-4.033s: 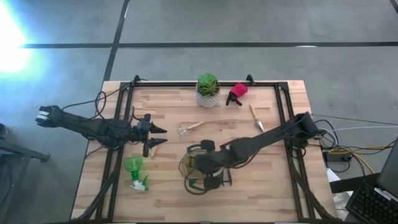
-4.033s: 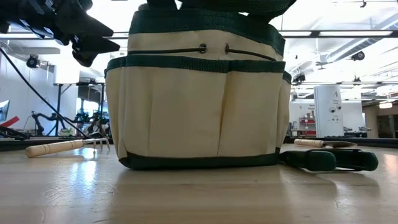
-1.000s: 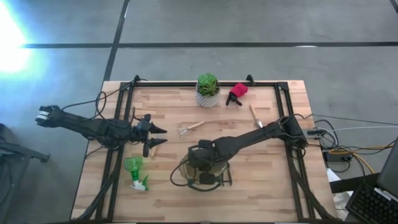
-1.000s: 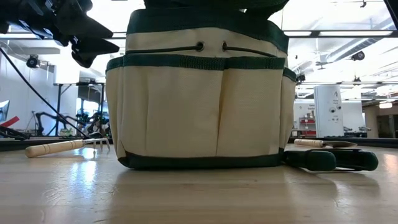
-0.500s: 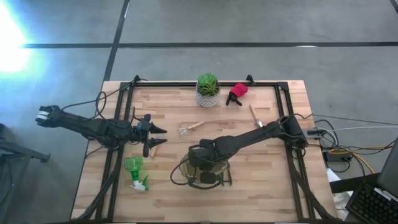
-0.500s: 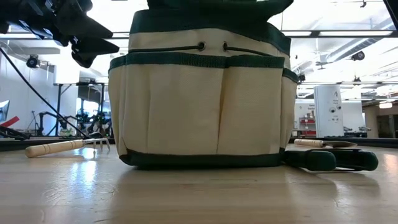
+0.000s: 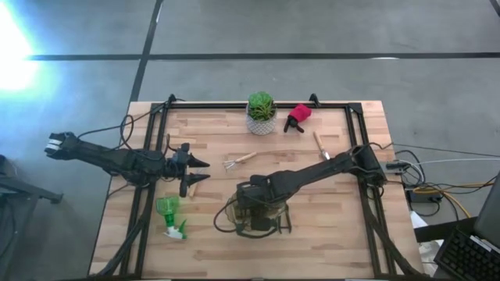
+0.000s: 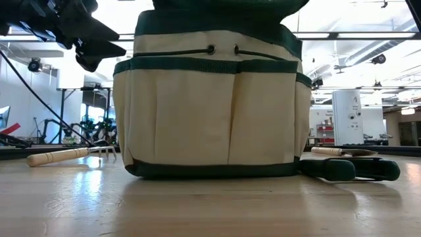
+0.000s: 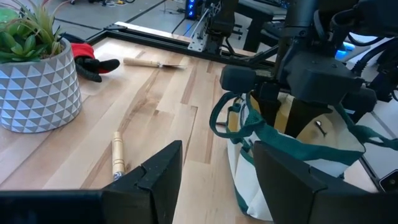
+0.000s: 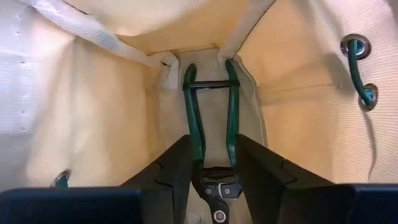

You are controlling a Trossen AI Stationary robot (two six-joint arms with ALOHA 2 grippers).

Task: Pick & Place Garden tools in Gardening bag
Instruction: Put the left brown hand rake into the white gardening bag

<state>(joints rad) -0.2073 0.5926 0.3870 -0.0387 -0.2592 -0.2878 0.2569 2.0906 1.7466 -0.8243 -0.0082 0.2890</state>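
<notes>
Green-handled pruner (image 10: pixel 211 124) inside gardening bag (image 7: pixel 254 215), at table centre, 6 o'clock of potted plant (image 7: pixel 261 113); right gripper (image 10: pixel 212 163) fingers parted beside handles. Withdraw straight up, clear of bag rim. Left gripper (image 7: pixel 205 163) fingers apart, at 9 o'clock, idle. Pale wooden tabletop (image 7: pixel 336 234); workshop with ceiling lights behind

The high view looks straight down on the whole table (image 7: pixel 336 226). The low view sits at table-top height, very near the gardening bag (image 8: pixel 209 105), facing level toward the room beyond. The left wrist view looks across the table toward that same bag (image 9: pixel 292 162) at its 3 o'clock. The right wrist view looks closely down inside the bag (image 10: pixel 93 124). All 4 views share the bag.
</notes>
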